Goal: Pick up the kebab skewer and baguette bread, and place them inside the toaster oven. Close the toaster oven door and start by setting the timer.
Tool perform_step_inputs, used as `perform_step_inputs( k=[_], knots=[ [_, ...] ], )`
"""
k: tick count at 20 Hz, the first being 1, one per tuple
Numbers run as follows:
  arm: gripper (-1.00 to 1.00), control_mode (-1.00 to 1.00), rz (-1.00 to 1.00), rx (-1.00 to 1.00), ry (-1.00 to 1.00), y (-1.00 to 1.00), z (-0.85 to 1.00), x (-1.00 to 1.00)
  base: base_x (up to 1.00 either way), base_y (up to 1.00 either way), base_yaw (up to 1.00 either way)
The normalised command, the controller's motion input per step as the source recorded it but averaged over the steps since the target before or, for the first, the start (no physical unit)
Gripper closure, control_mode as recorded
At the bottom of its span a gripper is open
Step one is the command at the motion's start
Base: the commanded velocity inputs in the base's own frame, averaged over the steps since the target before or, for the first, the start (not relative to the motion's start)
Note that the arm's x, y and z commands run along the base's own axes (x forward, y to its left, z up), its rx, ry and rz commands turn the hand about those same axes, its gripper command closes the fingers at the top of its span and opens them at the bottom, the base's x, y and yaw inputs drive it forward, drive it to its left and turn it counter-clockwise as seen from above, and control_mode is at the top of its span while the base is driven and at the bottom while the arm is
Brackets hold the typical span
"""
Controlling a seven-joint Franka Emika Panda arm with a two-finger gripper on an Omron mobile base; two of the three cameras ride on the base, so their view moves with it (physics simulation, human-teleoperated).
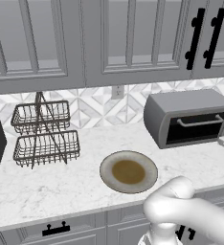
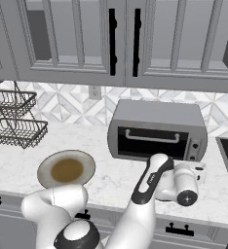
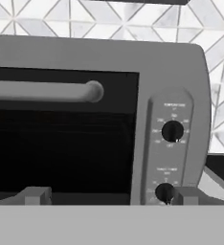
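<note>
The toaster oven [image 2: 157,130] sits at the countertop's [image 2: 111,180] back edge, its door [image 2: 152,142] shut. The gripper [image 3: 109,196], jaws open, faces its lower control knob [image 3: 164,192]. A plate [image 2: 66,168] with a brown centre rests near the front edge.

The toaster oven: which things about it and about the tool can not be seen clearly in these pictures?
- Inside of the toaster oven: every view shows the door shut, and its glass is black. I cannot tell whether the skewer and bread are in there.
- Knobs: in the hand view the printed marks are too small and blurred to read.
- Tool: the hand view shows its open tips. In the left base view it is cut by the right edge.
</note>
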Motion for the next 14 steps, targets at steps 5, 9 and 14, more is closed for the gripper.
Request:
perform_step_inputs(
  k=[5, 9, 14],
  knots=[
    [-1.00, -1.00, 0.00, 0.01, 0.00, -0.17, -0.19, 0.15, 0.00, 0.00, 0.00],
    [-1.00, -1.00, 0.00, 0.02, 0.00, -0.17, -0.18, 0.20, 0.00, 0.00, 0.00],
    [-1.00, -1.00, 0.05, 0.05, 0.00, -0.09, -0.14, 0.23, 0.00, 0.00, 0.00]
  ],
)
